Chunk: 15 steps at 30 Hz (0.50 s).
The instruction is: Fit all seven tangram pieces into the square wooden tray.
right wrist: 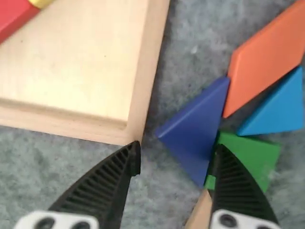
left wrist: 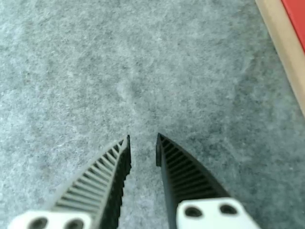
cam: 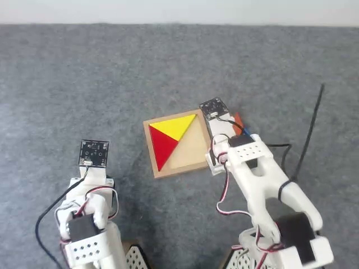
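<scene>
Square wooden tray point(cam: 193, 151) holds red triangle point(cam: 162, 145), yellow triangle point(cam: 175, 126).

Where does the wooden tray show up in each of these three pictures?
High view: the wooden tray lies near the centre of the picture.
Left wrist view: a strip of its rim shows far ahead of the jaws, off to one side.
Right wrist view: its bare corner sits just past one jaw.
Shared landmark: the red triangle lying in the tray.

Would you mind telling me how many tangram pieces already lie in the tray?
2. The yellow triangle lies along the tray's far side, the red triangle against its left side. The right arm covers the tray's right edge, so more may be hidden.
</scene>
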### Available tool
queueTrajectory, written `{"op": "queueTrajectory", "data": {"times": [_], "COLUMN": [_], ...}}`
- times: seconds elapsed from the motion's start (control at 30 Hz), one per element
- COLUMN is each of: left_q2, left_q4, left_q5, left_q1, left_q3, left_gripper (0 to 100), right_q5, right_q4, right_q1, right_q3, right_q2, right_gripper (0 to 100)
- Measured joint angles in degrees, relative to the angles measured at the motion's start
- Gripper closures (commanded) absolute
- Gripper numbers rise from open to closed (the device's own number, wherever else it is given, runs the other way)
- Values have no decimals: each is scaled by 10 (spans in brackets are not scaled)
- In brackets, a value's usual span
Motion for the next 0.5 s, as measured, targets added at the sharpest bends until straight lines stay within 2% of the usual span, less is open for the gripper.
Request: {"op": "queueTrajectory", "data": {"times": [0.23, 0.4, 0.5], "left_q2": [0, 0, 0], "left_q4": [0, 0, 0], "left_q5": [0, 0, 0], "left_q1": [0, 0, 0], "left_q3": [0, 0, 0], "left_gripper": [913, 913, 913], "right_q5": [29, 46, 48], "right_q4": [-5, -5, -7], "right_q1": [33, 48, 49], "right_q3": [-3, -3, -4], "right_q2": [1, 1, 1], "right_gripper": [763, 912, 928]}}
